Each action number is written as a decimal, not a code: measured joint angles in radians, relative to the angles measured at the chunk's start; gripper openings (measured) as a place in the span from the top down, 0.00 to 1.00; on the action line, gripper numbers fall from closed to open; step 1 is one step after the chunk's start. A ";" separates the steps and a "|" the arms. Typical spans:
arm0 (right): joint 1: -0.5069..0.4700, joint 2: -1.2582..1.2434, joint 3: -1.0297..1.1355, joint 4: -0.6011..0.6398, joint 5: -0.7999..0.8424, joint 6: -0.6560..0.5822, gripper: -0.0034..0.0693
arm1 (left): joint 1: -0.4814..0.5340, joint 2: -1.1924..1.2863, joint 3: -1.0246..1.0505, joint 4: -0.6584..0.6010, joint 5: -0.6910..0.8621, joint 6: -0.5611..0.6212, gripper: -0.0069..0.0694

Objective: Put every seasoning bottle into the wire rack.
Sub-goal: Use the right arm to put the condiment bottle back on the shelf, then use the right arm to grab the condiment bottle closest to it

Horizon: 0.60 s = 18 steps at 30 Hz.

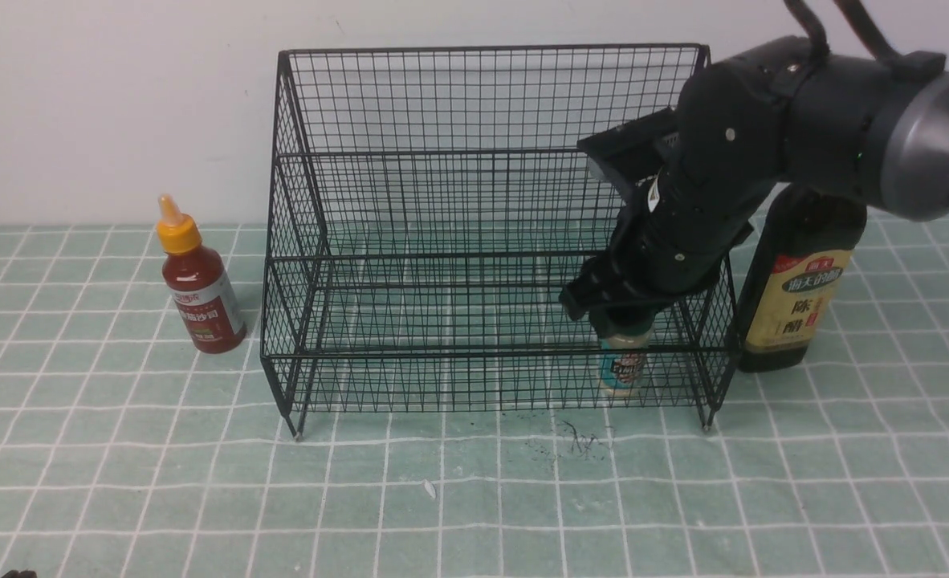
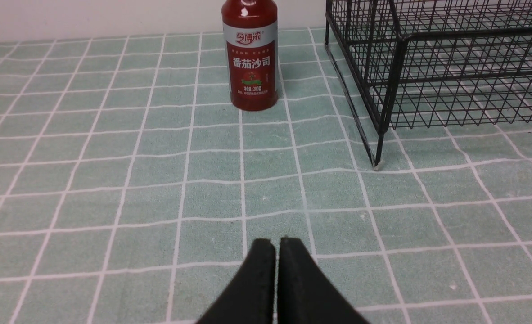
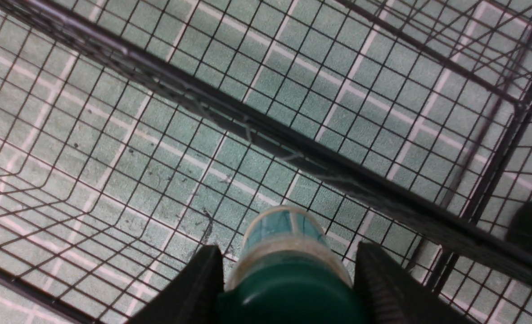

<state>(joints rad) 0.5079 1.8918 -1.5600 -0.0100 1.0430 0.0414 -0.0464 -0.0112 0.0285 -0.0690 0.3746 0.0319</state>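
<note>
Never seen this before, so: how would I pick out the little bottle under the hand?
Find the black wire rack. In its lower front tier, right end, the right hand grips a tiny shaker. Unlike the red bottle and dark bottle outside, it has a green cap.

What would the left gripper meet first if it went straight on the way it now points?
Most likely the red squeeze bottle. The shut left gripper points across bare tablecloth almost straight at it, with nothing between. Depth is unclear, so it might only graze the bottle's edge.
</note>
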 joint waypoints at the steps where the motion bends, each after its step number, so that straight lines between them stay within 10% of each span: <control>1: 0.000 0.000 0.000 -0.001 0.000 0.003 0.41 | 0.000 0.000 0.000 0.000 0.000 0.000 0.92; 8: 0.000 -0.026 0.000 -0.002 0.032 0.048 0.19 | 0.000 0.000 0.000 0.000 0.000 0.000 0.92; 18: -0.040 -0.375 -0.005 -0.196 0.054 0.138 0.18 | 0.000 0.000 0.000 0.000 0.000 0.000 0.92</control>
<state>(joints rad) 0.4679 1.5170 -1.5650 -0.2061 1.0966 0.1792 -0.0464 -0.0112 0.0285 -0.0690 0.3746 0.0319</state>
